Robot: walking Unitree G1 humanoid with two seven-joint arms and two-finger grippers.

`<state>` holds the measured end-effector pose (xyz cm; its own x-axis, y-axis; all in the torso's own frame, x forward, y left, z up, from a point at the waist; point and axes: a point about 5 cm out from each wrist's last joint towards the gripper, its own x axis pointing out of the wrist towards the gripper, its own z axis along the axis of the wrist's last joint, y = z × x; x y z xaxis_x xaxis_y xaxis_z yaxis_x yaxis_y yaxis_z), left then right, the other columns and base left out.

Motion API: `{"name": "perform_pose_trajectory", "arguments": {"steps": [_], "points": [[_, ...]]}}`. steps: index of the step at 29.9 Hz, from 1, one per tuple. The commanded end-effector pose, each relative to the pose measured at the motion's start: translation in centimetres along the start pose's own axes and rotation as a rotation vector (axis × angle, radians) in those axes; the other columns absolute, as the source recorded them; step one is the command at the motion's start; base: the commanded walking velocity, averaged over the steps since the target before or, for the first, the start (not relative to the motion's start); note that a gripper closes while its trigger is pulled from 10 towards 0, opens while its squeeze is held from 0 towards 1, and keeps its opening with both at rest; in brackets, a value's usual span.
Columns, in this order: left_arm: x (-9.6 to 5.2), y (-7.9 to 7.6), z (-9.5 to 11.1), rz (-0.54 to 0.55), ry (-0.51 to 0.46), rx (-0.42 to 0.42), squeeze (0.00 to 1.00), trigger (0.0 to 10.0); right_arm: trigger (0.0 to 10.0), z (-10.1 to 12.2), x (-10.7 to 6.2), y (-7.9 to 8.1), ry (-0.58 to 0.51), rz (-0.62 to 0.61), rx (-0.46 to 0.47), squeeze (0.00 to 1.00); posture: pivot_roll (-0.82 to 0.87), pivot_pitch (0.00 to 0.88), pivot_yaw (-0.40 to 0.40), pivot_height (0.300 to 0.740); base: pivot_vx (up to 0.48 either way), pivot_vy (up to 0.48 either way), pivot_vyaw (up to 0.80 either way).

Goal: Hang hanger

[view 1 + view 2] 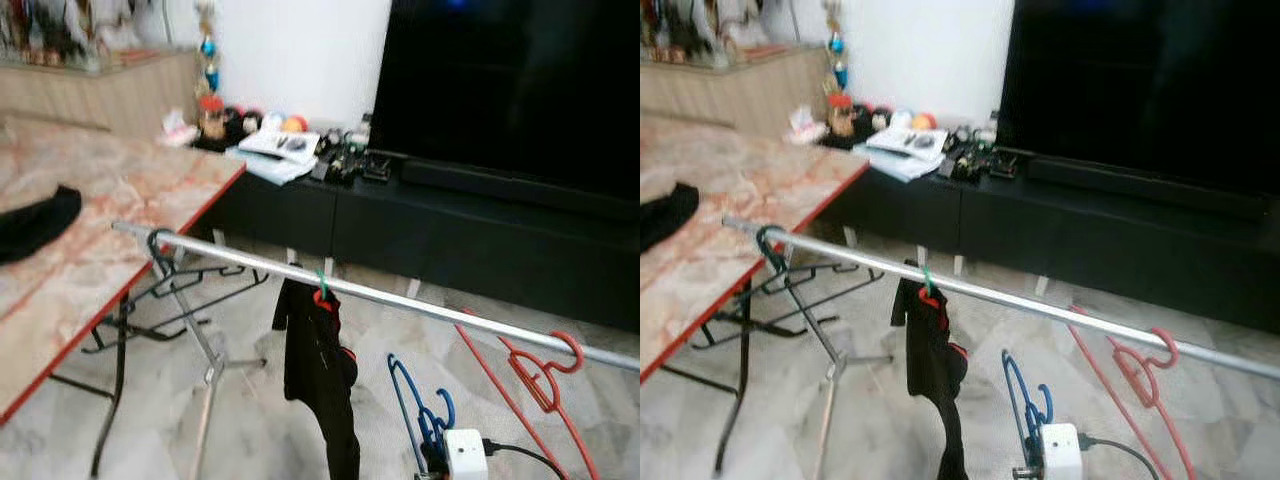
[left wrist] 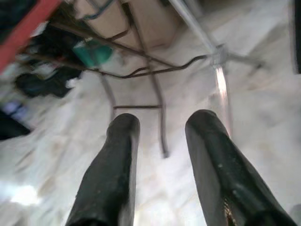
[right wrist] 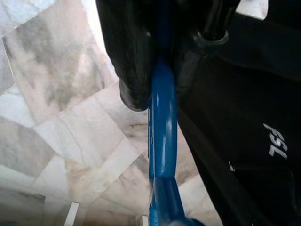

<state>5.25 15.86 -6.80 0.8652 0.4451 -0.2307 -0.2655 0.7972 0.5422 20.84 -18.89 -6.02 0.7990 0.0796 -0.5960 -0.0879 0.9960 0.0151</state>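
A silver rail (image 1: pixel 400 298) slants across the room, its high end just past the red-edged corner of the marble table (image 1: pixel 110 200) and its low end running off toward the robot's right. Between the black garment (image 1: pixel 320 375) hanging mid-rail and the red hanger (image 1: pixel 545 385) hooked further along lies a bare stretch of rail. Behind stands a long black TV cabinet (image 1: pixel 450 235), with pale stone floor (image 1: pixel 240 430) open below. The blue hanger (image 1: pixel 412 405) sits low, beneath the rail and just right of the garment, hook up. The right gripper (image 3: pixel 157 70) is clamped on its blue bar. The left gripper (image 2: pixel 162 141) hangs near the floor by the rack's leg (image 2: pixel 218 70), fingers parted, holding nothing.
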Motion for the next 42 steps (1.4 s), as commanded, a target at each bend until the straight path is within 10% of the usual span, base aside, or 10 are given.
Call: {"name": "perform_pose_trajectory", "arguments": {"steps": [1,13,14,15,16,18,27,42], "points": [[-9.4,-5.7,0.2,-0.446,0.088,0.031,0.00,10.0,10.0,0.5,0.1,-0.2,-0.032,-0.015,0.005,0.00,0.12,0.000,-0.096,0.740,0.000,0.000,0.00],[-9.9,-5.6,0.8,-0.375,-0.021,0.054,0.00,10.0,10.0,0.6,0.1,-0.1,-0.032,-0.012,-0.012,0.00,0.12,0.000,-0.103,0.740,0.000,0.000,0.00],[-4.8,-4.6,0.2,-0.328,0.067,0.016,0.00,10.0,10.0,0.6,0.1,-0.2,-0.032,-0.012,-0.013,0.00,0.12,0.000,-0.104,0.740,0.000,0.000,0.00],[11.0,0.4,3.4,-0.228,0.116,-0.156,0.00,10.0,10.0,0.6,0.1,-0.1,-0.031,-0.008,-0.018,0.00,0.12,0.000,-0.107,0.740,0.000,0.000,0.00],[11.0,0.4,3.4,-0.228,0.116,-0.156,0.00,10.0,10.0,0.6,0.1,-0.1,-0.031,-0.008,-0.018,0.00,0.12,0.000,-0.107,0.740,0.000,0.000,0.00],[15.8,2.7,6.3,-0.228,0.093,-0.283,0.00,10.0,10.0,0.6,0.1,-0.1,-0.030,-0.004,-0.024,0.00,0.12,0.000,-0.111,0.740,0.000,0.000,0.00],[19.1,5.8,6.6,-0.211,0.198,-0.233,0.00,10.0,10.0,0.7,0.2,-0.3,-0.026,0.004,-0.036,0.00,0.13,0.000,-0.121,0.740,0.000,0.000,0.00],[17.3,3.5,5.1,-0.474,0.265,-0.154,0.00,10.0,10.0,0.7,0.2,0.0,-0.039,0.011,-0.019,0.00,0.13,0.000,-0.106,0.740,0.000,0.000,0.00]]}}
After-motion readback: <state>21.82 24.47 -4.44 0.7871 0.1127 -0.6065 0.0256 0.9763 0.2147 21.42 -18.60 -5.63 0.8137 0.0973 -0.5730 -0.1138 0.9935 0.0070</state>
